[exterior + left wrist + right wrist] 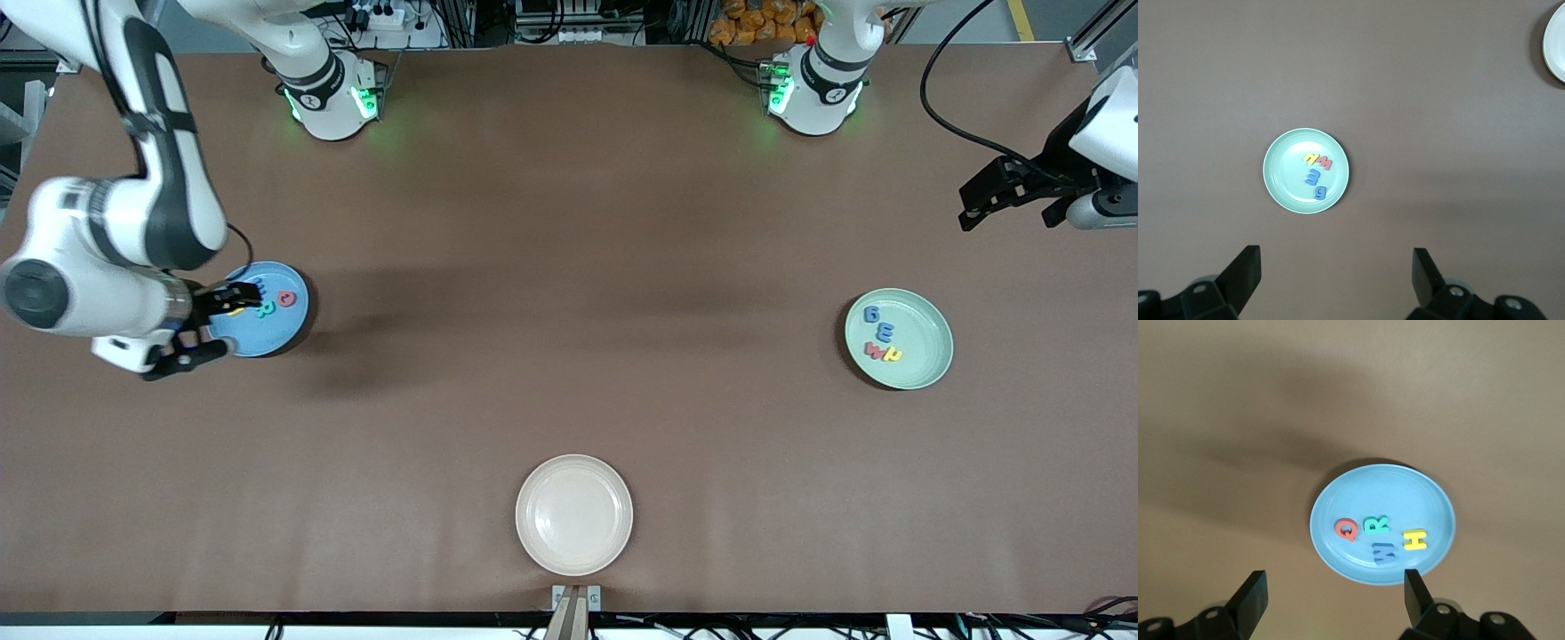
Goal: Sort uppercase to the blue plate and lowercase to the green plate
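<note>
Letters are lying sorted on two plates well apart on the brown table (569,267). The blue plate (276,333), toward the right arm's end, is holding the four capitals: red Q (1346,529), green R (1376,523), blue W (1383,553) and yellow H (1415,539), all flat inside the rim. The right gripper (209,327) is hovering over this plate's edge with its fingers spread wide and gripping nothing. The green plate (925,331), toward the left arm's end, is carrying the lowercase letters: blue g (1320,193), a blue m/e shape (1312,178), red w (1324,163) and a yellow h/n shape (1311,159). The left gripper (1000,197) is hanging in the air above bare table near the left arm's end, its fingers also wide apart and empty. A cream plate (574,514) is sitting nearest the front camera.
</note>
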Controlling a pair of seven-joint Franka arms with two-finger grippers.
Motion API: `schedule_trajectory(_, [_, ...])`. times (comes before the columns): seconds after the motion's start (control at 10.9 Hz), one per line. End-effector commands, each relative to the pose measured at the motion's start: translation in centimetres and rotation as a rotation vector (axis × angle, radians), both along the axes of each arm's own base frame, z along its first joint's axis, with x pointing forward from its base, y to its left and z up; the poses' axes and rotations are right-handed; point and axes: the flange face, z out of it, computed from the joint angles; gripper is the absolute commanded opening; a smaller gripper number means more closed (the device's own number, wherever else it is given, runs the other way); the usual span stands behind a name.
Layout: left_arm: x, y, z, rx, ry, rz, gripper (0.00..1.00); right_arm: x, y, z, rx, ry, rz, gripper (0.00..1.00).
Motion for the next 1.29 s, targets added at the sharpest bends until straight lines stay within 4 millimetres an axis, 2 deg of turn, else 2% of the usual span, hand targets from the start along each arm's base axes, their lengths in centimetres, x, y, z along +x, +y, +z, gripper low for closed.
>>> schedule_trajectory(0.0, [-0.1, 0.2, 0.1, -0.004, -0.007, 0.008, 1.0, 0.2, 0.0, 6.2, 0.007, -0.06, -0.053, 0.97])
schedule_trajectory(0.28, [-0.1, 0.2, 0.1, -0.004, -0.007, 0.008, 1.0, -0.4, 1.0, 14.1, 0.002, -0.108, -0.105, 1.0])
schedule_trajectory(0.37, [-0.1, 0.2, 0.1, -0.003, -0.007, 0.008, 1.0, -0.5, 2.1, 16.7, 0.0, -0.125, -0.112, 1.0])
schedule_trajectory(0.46, [-0.1, 0.2, 0.1, -0.004, -0.007, 0.008, 1.0, -0.8, 2.6, 18.5, 0.0, -0.132, -0.124, 1.0])
schedule_trajectory(0.83, [-0.1, 0.2, 0.1, -0.004, -0.007, 0.004, 1.0, -3.2, 2.6, 23.6, 0.007, -0.203, -0.152, 1.0])
schedule_trajectory(0.92, [-0.1, 0.2, 0.1, -0.004, -0.007, 0.001, 1.0, -4.0, 3.1, 24.9, -0.004, -0.226, -0.137, 1.0])
schedule_trajectory(1.01, [-0.1, 0.3, 0.2, -0.003, -0.008, -0.004, 1.0, -4.8, 3.1, 25.7, -0.002, -0.235, -0.141, 1.0])
schedule_trajectory(1.2, [-0.1, 0.3, 0.3, -0.002, -0.01, -0.006, 1.0, -6.1, 2.9, 25.7, -0.007, -0.232, -0.173, 1.0])
